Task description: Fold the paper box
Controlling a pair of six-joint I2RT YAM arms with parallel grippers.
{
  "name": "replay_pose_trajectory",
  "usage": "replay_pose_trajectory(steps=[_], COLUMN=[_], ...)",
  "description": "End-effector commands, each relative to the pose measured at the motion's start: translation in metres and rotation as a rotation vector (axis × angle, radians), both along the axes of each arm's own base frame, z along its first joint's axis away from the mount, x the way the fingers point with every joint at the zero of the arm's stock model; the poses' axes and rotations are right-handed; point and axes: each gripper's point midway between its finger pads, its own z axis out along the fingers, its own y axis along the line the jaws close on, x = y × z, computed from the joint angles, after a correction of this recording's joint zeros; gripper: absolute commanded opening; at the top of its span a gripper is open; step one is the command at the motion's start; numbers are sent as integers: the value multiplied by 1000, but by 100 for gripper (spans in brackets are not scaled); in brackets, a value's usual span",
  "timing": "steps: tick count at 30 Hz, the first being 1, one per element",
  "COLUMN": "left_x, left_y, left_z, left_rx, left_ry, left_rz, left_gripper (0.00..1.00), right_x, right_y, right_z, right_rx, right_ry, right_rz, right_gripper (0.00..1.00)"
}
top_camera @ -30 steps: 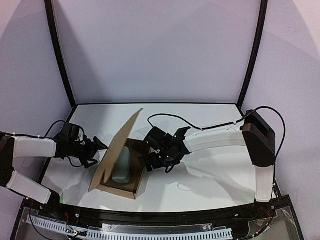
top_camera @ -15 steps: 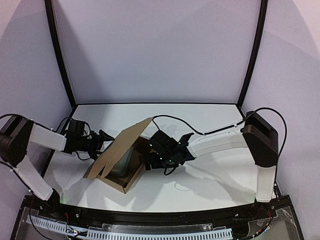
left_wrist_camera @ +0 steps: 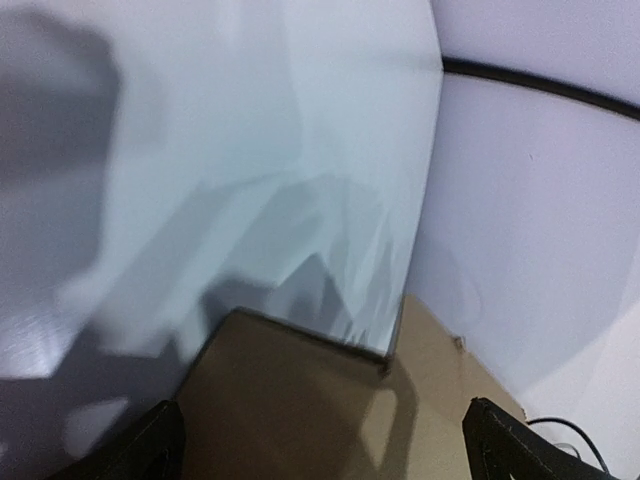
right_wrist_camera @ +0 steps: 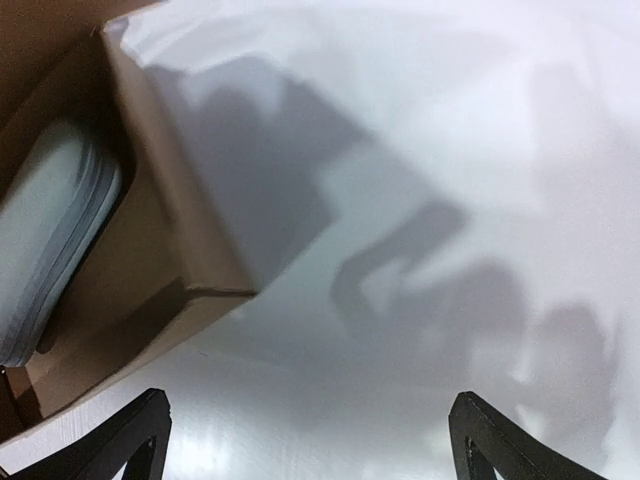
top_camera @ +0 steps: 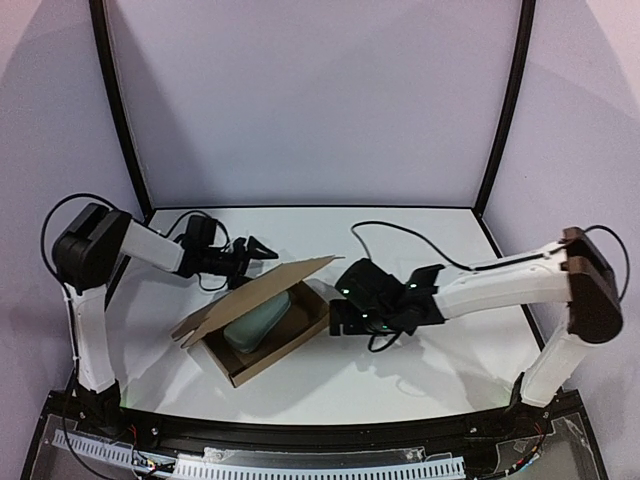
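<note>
A paper box [top_camera: 262, 335] sits in the lower centre-left of the overhead frame on a white table [top_camera: 430, 240], turned at an angle, its brown tray open and its wide lid flap [top_camera: 255, 298] leaning low over the tray without closing it. Inside the tray lies a pale grey-green rounded case [top_camera: 262, 322], partly hidden under the flap; the right wrist view shows the same case [right_wrist_camera: 50, 250] in the upper left of its frame, lying along the tray's inner wall [right_wrist_camera: 165, 230]. The left gripper [top_camera: 262, 250] hovers just behind the flap's raised far edge, left of centre in the overhead frame. Its jaws stand wide apart and pinch nothing, and the wrist view shows cardboard [left_wrist_camera: 300, 400] filling the bottom of the frame between them. Whether they touch it cannot be told. That placement suggests it is there to turn the box on the table. The right gripper [top_camera: 338, 315] sits just beside the tray's right-hand corner, near the middle of the overhead frame, jaws likewise spread with bare table between them. It looks to be helping to turn the box before the flap comes down. By this reading, the tray walls stand formed and the lid remains to be shut and tucked.
</note>
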Motion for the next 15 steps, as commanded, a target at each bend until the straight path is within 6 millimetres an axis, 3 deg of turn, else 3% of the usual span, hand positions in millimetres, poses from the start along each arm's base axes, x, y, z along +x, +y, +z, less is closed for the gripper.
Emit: replay_pose_trajectory(steps=[1,5,7,8,9,10,12,13,14,15], left_x=[-7,-12,-11,-10,-6,2,11,11,25,28], left_y=[-37,-68,-71,-70,-72,-69,-60,-46,-28,-18], left_z=[26,42,47,49,57,69,83,75,115,126], left_rx=[-61,-54,-48,-26,-33,29,106,230,340,400], left_ry=[-62,-123,-139,-145,-167,-205,-244,-242,-347,-373], left_rz=[-166,-268,-280,-289,-287,-296,-286,-279,-232,-207], left_gripper=[99,99,99,99,99,99,99,99,99,99], right_x=[-9,-13,-13,-14,-14,-18,-21,-23,-28,-31], right_y=[-56,-95,-96,-91,-90,-75,-69,-64,-57,-53], right_z=[20,48,57,65,68,81,95,105,116,121], right_rx=[-49,-39,-51,-91,-99,-127,-160,-177,-203,-208], right_ry=[-43,-127,-168,-216,-227,-297,-378,-445,-533,-577], right_rz=[-154,-218,-157,-7,20,218,355,446,567,626], right_gripper=[98,99,98,98,98,99,98,98,98,98])
